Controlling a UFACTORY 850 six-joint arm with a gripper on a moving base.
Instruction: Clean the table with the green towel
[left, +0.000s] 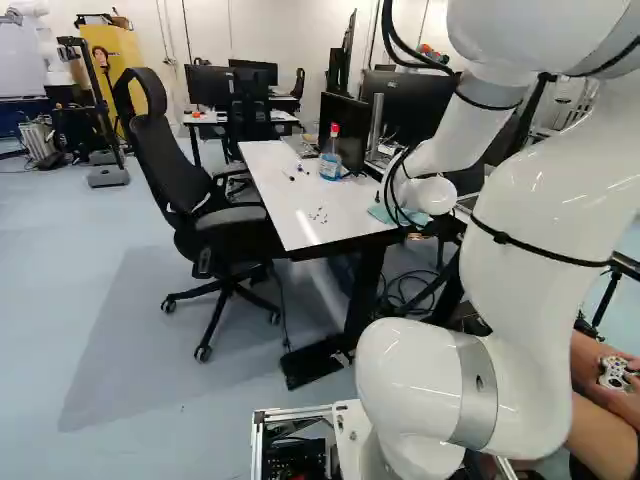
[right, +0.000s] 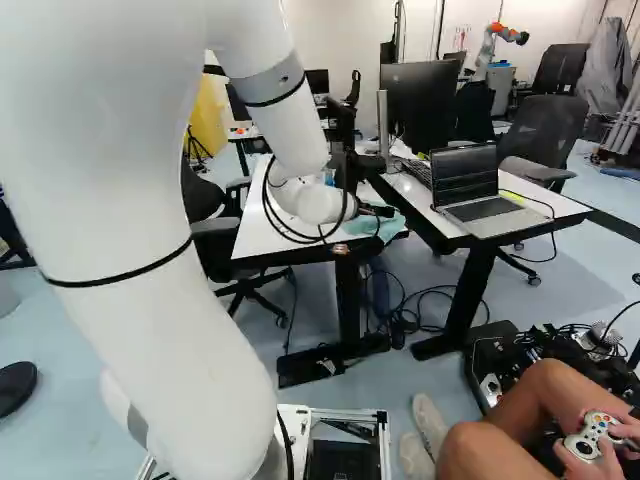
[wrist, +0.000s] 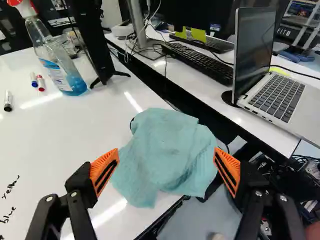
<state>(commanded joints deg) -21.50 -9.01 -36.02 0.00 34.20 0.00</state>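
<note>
Bottle (wrist: 55, 62) | blue liquid (wrist: 76, 86) inside | on table (wrist: 75, 130), apart from towel (wrist: 162, 150)

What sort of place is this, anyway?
Most likely a robotics lab: the big white arm reaches over a white table, another robot stands at the back of the right base view, and a laptop sits on a desk.
</note>
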